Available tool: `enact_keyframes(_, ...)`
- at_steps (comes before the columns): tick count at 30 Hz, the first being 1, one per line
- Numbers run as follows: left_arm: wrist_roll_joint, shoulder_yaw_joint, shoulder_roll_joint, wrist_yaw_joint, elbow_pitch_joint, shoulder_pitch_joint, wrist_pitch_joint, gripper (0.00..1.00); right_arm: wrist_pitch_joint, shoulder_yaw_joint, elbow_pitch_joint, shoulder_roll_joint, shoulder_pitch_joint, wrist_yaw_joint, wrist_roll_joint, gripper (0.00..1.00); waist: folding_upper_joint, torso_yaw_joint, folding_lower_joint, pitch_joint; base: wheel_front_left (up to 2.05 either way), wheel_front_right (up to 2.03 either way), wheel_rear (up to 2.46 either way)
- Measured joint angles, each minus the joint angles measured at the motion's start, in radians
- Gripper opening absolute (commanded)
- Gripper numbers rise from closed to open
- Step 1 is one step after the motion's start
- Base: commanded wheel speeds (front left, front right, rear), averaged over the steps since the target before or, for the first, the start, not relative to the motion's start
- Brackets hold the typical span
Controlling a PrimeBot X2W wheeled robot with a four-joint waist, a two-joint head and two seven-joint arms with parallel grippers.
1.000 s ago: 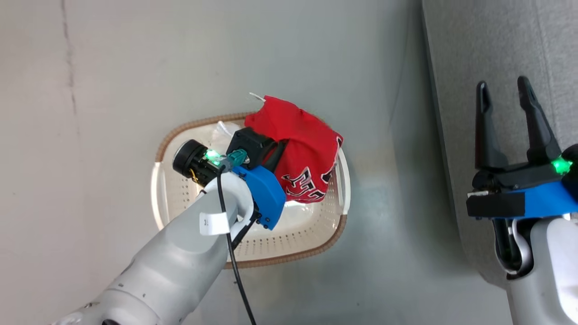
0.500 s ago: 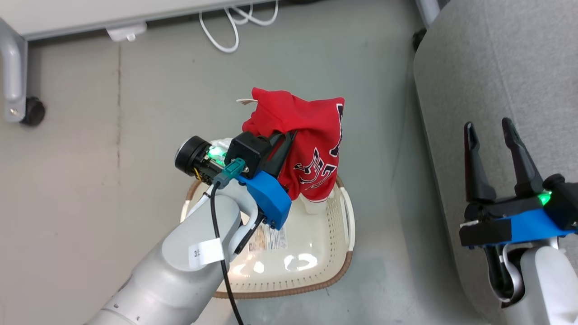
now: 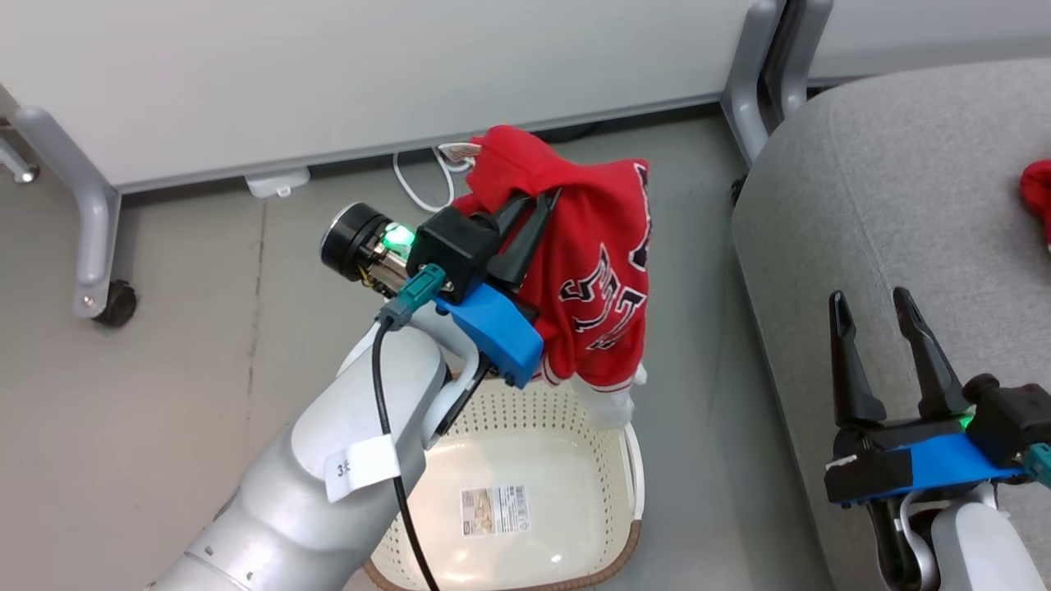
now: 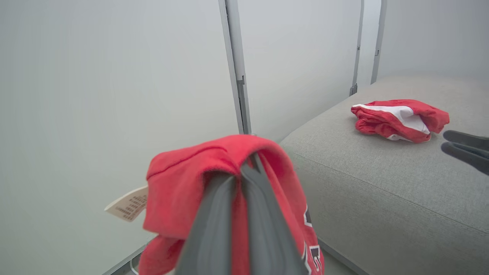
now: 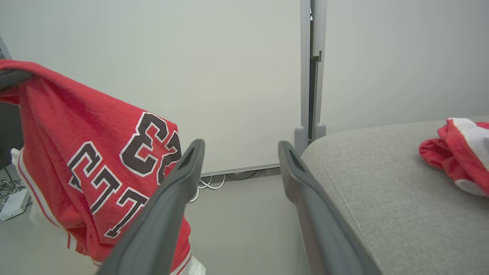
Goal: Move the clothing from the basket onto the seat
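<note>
Above the basket (image 3: 566, 414), the numbered garment (image 3: 599, 271) is being clamped in the left gripper (image 3: 538, 205), best swung high to the seat (image 3: 903, 205) at three o'clock, while the right gripper (image 3: 869, 300) is being held with jaws apart.

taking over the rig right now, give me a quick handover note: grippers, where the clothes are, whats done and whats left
Left gripper: shut on the numbered red garment, held up over the far end of the basket; its white hem hangs near the rim.
Right gripper: open, holding nothing, over the near edge of the seat.
Done: the striped red garment lies bunched on the seat; the numbered one is lifted out of the basket.
Left: carry the numbered garment across to the seat and release it there.
</note>
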Motion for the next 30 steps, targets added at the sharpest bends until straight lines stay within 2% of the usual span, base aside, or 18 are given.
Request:
enact_keyframes(10, 0.008, -0.010, -0.016, -0.012, -0.044, -0.042, 0.000, 0.00, 0.000, -0.017, 0.003, 0.010, 0.048, 0.000, -0.008, 1.00, 0.0000, 0.009, 0.0000, -0.067, 0.00, 0.00, 0.00)
enact_keyframes(22, 0.000, -0.033, -0.016, -0.017, -0.052, -0.045, 0.000, 0.00, 0.000, -0.007, -0.002, 0.014, 0.058, 0.000, -0.016, 1.00, 0.0000, 0.017, 0.0001, -0.090, 0.00, 0.00, 0.00)
enact_keyframes(30, -0.002, -0.036, -0.016, -0.018, -0.053, -0.043, 0.000, 0.00, 0.000, 0.094, -0.015, -0.022, 0.007, 0.000, -0.026, 1.00, 0.0000, 0.019, 0.0001, -0.084, 0.00, 0.00, 0.00)
